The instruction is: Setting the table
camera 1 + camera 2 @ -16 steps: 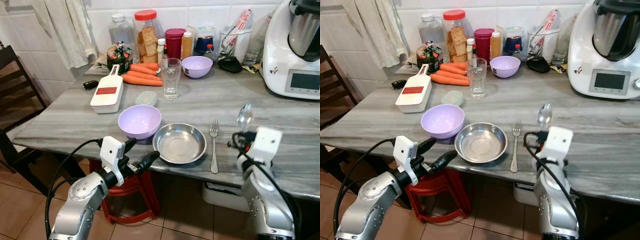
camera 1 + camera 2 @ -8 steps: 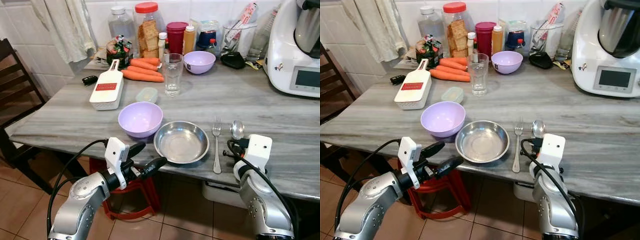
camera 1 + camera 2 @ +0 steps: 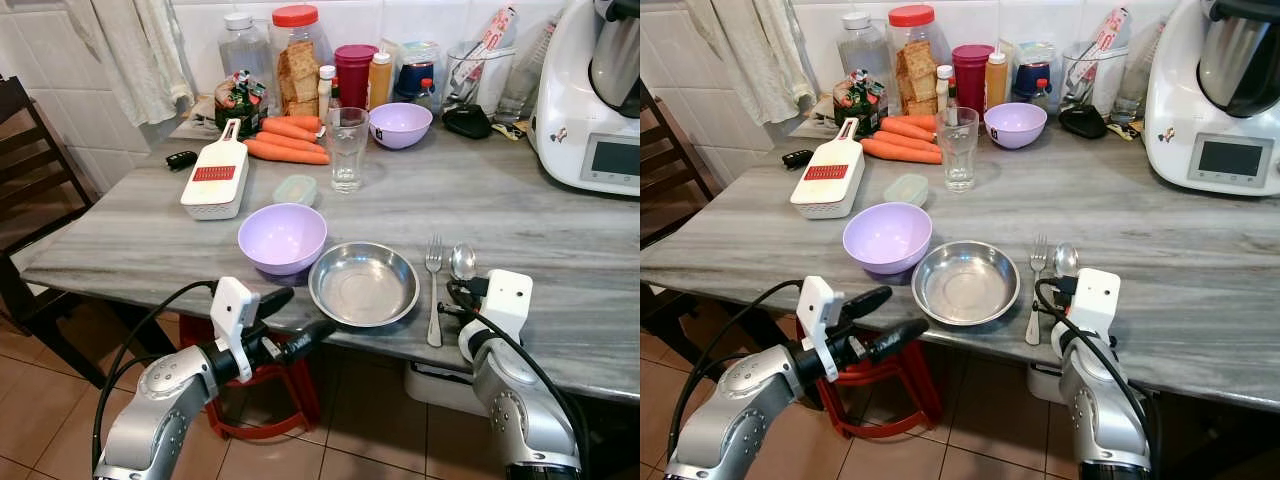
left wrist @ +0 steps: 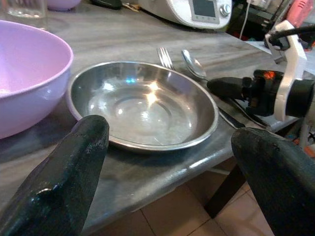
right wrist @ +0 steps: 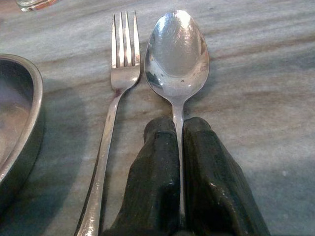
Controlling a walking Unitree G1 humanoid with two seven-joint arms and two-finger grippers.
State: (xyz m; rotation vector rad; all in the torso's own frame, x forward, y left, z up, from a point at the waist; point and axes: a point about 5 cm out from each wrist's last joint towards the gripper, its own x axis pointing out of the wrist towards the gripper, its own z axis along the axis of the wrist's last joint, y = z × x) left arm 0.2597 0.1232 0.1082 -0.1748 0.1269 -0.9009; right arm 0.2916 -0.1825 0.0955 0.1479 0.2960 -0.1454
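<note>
A steel plate (image 3: 363, 284) sits near the table's front edge, with a fork (image 3: 432, 290) just to its right. My right gripper (image 5: 178, 129) is shut on the handle of a spoon (image 5: 177, 51). The spoon (image 3: 463, 262) lies parallel to the fork on its right side, its bowl down at the tabletop and pointing away from me. A lilac bowl (image 3: 282, 238) stands left of the plate, and a clear glass (image 3: 346, 150) is further back. My left gripper (image 3: 285, 315) is open and holds nothing, just off the table edge and higher than the table top in front of the lilac bowl.
A white grater (image 3: 214, 180), carrots (image 3: 285, 142), jars, a second lilac bowl (image 3: 400, 124) and a small lidded box (image 3: 295, 189) crowd the back of the grey table (image 3: 560, 225). A white kitchen machine (image 3: 595, 90) stands at the right, a dark chair (image 3: 30, 190) at the left and a red stool (image 3: 265, 385) underneath.
My right gripper has brought the spoon down from raised above the table to lying beside the fork. The left arm has barely moved. The camera has shifted slightly.
</note>
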